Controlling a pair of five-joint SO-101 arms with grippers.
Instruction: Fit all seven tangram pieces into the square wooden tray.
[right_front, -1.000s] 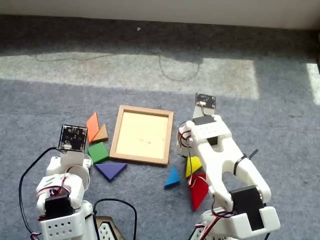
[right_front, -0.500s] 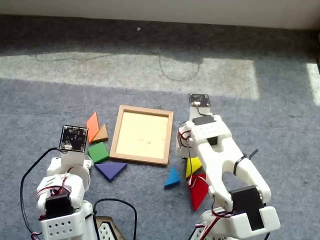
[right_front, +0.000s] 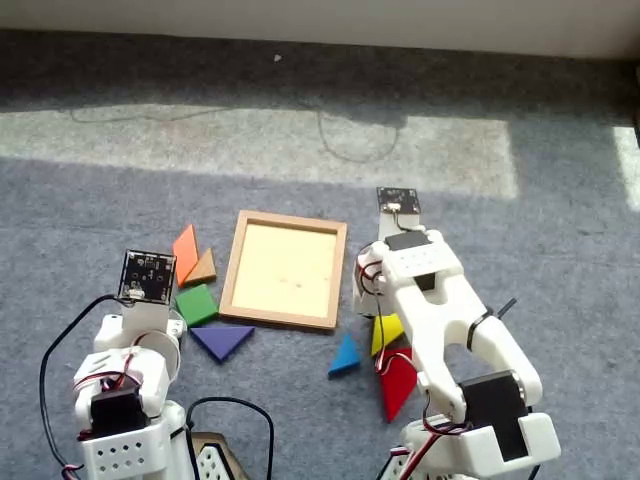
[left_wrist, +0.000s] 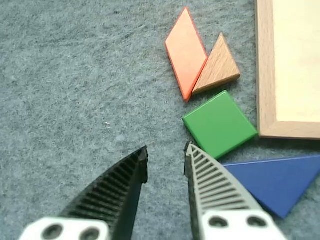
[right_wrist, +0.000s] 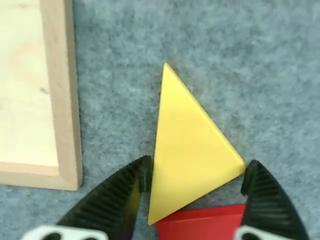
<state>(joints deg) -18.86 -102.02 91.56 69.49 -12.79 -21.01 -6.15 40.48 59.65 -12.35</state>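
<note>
Jaws of the right gripper (right_wrist: 197, 170) stood apart, one on each side of the yellow triangle (right_wrist: 190, 155), which lay flat on the carpet (right_wrist: 260, 60) between them. The triangle's long edge ran along the reach line, close against the jaw nearer the tray (right_wrist: 62, 90). Its square corner sat by the other jaw, and its sharp tip pointed out past the fingertips. Contact could not be told. The red triangle (right_wrist: 200, 222) lay just behind the yellow one, toward the wrist, touching or tucked under it. The tray sat outside that near jaw, its floor bare, no piece fitted yet.

The left gripper (left_wrist: 166, 151) hung over bare carpet, jaws a little apart and holding nothing. The green square (left_wrist: 220, 125) lay just beyond one fingertip and the blue triangle (left_wrist: 270, 177) alongside that same jaw.

My read: the right arm was the nearer one and set for the yellow piece. A squeeze would press long edge against corner, so the piece might twist. The red piece could get dragged along.
</note>
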